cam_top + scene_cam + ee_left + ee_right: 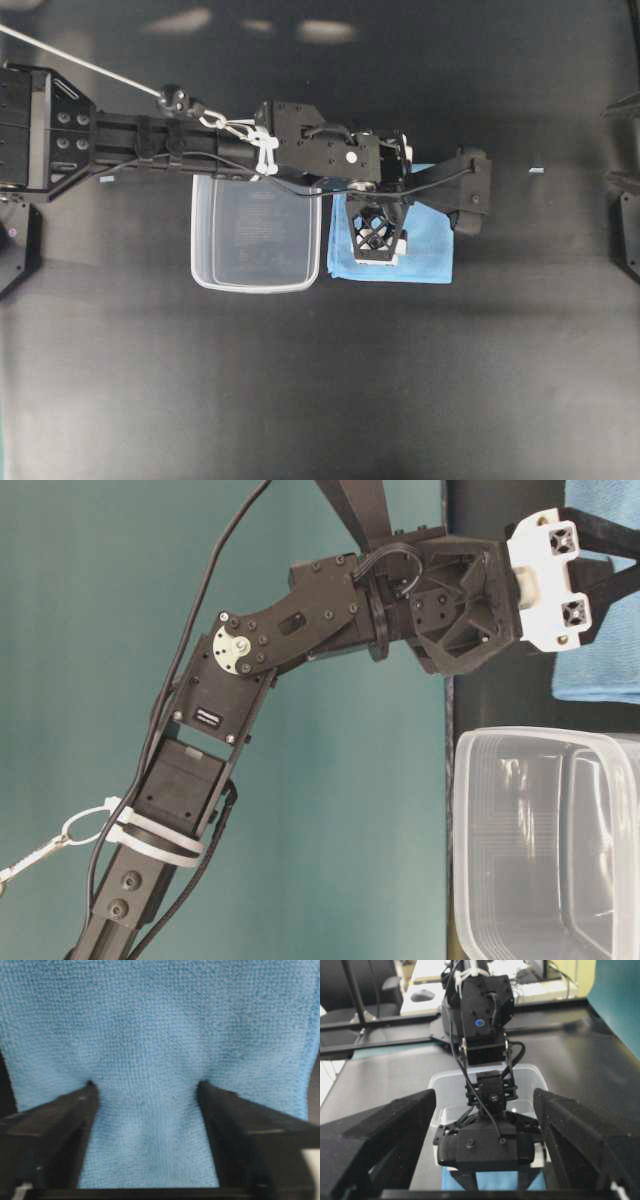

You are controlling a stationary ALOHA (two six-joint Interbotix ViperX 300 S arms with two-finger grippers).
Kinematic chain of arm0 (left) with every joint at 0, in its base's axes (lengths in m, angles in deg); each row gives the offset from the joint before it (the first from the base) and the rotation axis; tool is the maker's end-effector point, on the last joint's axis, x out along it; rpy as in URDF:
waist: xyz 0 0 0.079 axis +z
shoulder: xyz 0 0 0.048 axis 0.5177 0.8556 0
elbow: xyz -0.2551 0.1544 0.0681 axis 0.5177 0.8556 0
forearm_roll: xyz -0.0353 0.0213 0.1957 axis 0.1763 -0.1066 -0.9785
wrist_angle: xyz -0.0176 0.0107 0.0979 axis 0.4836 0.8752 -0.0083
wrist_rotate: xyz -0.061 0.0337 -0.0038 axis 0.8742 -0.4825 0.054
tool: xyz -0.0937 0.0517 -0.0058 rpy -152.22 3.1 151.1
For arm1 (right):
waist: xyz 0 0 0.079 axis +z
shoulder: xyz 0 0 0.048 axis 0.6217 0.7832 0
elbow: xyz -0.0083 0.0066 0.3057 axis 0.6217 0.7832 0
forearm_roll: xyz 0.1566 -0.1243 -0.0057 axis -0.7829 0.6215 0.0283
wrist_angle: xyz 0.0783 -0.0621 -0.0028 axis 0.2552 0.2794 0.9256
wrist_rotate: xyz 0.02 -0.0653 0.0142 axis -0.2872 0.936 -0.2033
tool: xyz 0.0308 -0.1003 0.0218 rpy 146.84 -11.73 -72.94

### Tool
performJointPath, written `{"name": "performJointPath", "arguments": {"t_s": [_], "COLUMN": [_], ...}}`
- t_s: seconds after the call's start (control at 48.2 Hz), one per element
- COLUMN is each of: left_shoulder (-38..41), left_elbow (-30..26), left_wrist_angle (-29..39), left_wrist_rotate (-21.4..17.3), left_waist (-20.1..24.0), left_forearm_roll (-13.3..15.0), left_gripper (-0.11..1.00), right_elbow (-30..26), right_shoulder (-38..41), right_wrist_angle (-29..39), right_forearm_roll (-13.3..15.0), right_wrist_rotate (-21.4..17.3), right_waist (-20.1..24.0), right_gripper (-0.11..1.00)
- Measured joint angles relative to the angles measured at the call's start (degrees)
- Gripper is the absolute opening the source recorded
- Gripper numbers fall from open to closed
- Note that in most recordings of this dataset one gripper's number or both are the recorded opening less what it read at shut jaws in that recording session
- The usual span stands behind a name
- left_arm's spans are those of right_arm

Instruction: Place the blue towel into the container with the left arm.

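Observation:
The blue towel (425, 250) lies flat on the black table, just right of the clear plastic container (255, 235), which is empty. My left gripper (380, 242), on the long black arm with white cable ties, points down onto the towel's left part. In the left wrist view the gripper (145, 1086) is open, both black fingertips (89, 1091) resting on the towel (150, 1025) and dimpling it, with cloth flat between them. My right gripper (484, 1094) is open and empty, off at the right, facing the left arm, the container (445, 1085) and the towel (497, 1182).
The right arm (625, 225) shows only at the right edge of the overhead view. A small pale scrap (536, 169) lies on the table between it and the towel. In the table-level view the container (550, 840) sits beside the towel (600, 650).

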Motion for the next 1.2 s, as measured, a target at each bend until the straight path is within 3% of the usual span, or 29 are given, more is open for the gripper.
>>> {"name": "performJointPath", "arguments": {"t_s": [0.145, 0.228, 0.436, 0.705, 0.954, 1.203], "left_shoulder": [-0.35, -0.88, -3.78, -13.27, -24.35, -32.08], "left_elbow": [0.18, -0.44, -3.34, -8.26, -8.00, -4.13], "left_wrist_angle": [0.44, 0.88, 2.46, 9.84, 22.85, 26.81], "left_wrist_rotate": [-0.79, -1.23, -1.23, -1.32, -1.41, -1.41], "left_waist": [-1.14, -1.23, -0.09, -0.70, 0.18, 0.18], "left_forearm_roll": [0.00, 0.00, -0.09, -0.09, -0.09, -0.09], "left_gripper": [0.22, 0.06, 0.06, 0.06, 0.06, 0.06], "right_elbow": [0.26, 0.26, 0.35, 0.44, 0.44, 0.44], "right_shoulder": [0.00, 0.00, 0.00, -0.18, -0.35, -0.70], "right_wrist_angle": [0.00, 0.00, 0.00, 0.00, -0.18, -0.44], "right_forearm_roll": [0.00, 0.00, 0.00, 0.00, 0.00, 0.00], "right_wrist_rotate": [0.18, 0.18, 0.18, 0.18, 0.18, 0.18], "right_waist": [0.00, 0.00, 0.00, 0.00, 0.00, 0.00], "right_gripper": [0.76, 0.76, 0.76, 0.76, 0.76, 0.76]}}
